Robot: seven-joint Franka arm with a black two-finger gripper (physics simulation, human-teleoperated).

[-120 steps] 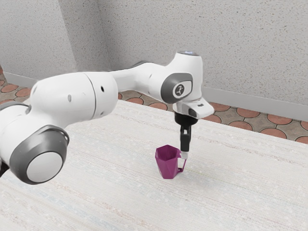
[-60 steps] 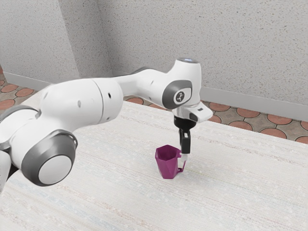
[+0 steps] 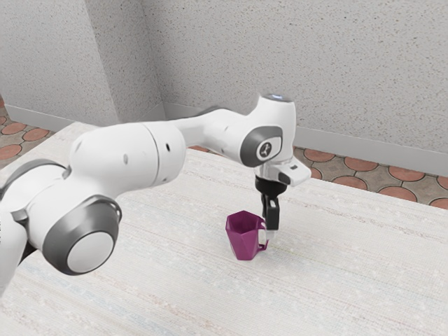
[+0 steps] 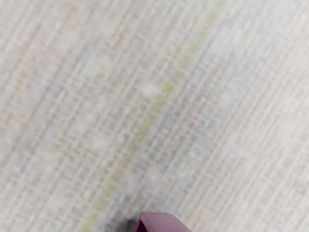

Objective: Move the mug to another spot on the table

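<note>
I log the site as a plain simulated room of domestic look: grey speckled plaster walls (image 3: 350, 63) meeting at a corner, a pale skirting board (image 3: 371, 143), a terracotta tiled floor (image 3: 364, 168), and a pale, fine-grained table (image 3: 364, 280) as the work surface.

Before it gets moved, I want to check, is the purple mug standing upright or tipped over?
Upright: the mug stands on its base on the table, open mouth facing up.

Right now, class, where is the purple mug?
The mug stands upright near the middle of the table; the tool is close beside it, toward the exterior view's right.
</note>
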